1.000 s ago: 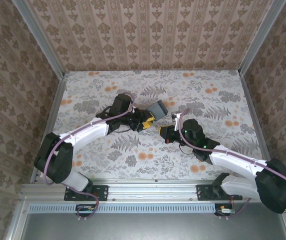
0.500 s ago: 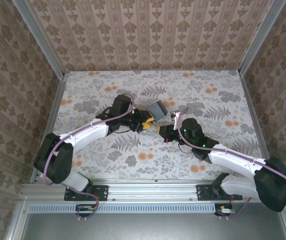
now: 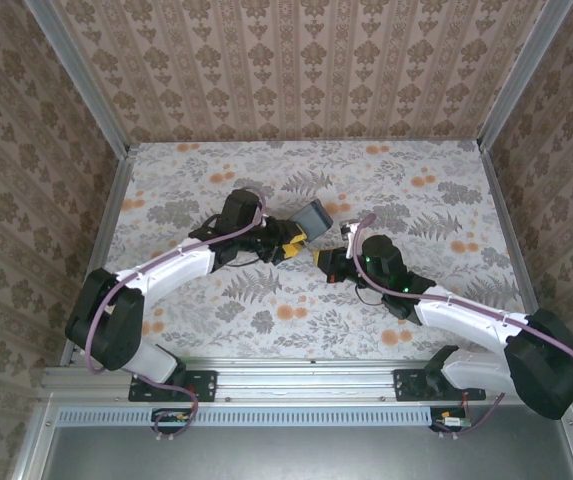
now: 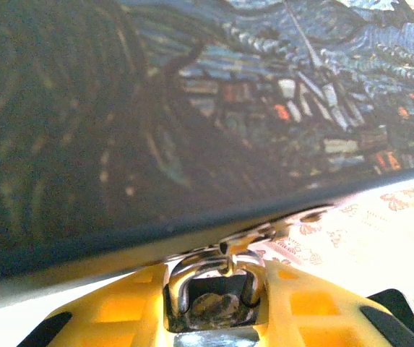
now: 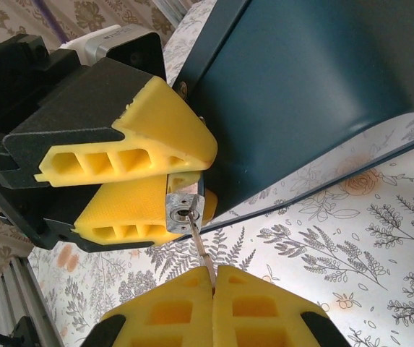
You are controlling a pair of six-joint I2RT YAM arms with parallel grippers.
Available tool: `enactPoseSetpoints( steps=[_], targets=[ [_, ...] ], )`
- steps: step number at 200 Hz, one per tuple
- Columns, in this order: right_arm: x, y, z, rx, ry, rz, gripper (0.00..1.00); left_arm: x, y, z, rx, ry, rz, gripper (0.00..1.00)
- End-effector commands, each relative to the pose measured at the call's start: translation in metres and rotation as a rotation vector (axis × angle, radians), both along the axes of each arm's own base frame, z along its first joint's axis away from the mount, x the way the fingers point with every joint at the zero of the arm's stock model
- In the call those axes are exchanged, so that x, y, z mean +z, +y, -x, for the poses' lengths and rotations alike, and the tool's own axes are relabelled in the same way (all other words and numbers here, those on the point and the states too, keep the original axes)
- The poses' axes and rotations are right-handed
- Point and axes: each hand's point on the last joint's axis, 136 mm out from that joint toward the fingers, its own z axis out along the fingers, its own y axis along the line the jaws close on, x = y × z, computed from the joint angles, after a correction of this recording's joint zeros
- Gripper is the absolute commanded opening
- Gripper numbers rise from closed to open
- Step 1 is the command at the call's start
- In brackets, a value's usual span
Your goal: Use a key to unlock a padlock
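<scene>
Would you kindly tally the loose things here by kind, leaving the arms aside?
padlock: 1
key: 1
box: 1
Total: 3

Left arm [image 3: 166, 270] stretches forward and to the right; the yellow fingers [image 5: 156, 137] of the left gripper [image 3: 291, 240] are clamped on the padlock [image 5: 185, 210]. Right arm [image 3: 466, 315] stretches forward and to the left; the right gripper [image 3: 324, 262] is pressed fully together on the key [image 5: 201, 249]. The two grippers face each other tip to tip, nearly touching.
</scene>
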Motion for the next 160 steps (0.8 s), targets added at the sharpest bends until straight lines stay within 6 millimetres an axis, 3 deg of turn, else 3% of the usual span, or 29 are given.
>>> enactPoseSetpoints(
  steps=[1,71,137,160],
  targets=[
    [0.023,0.007,-0.010,-0.005,-0.060,-0.037,0.00,0.029,-0.002,-0.003,-0.007,-0.073,0.066,0.00],
    [0.027,0.013,-0.012,0.006,-0.064,-0.058,0.00,0.026,-0.003,-0.003,-0.005,-0.065,0.061,0.00],
    [0.041,0.035,-0.005,0.055,-0.134,-0.076,0.00,0.016,0.005,0.000,0.036,-0.035,-0.010,0.00],
    [0.044,0.039,-0.006,0.053,-0.156,-0.087,0.00,0.019,-0.002,0.001,0.004,-0.039,0.007,0.00]
  ],
)
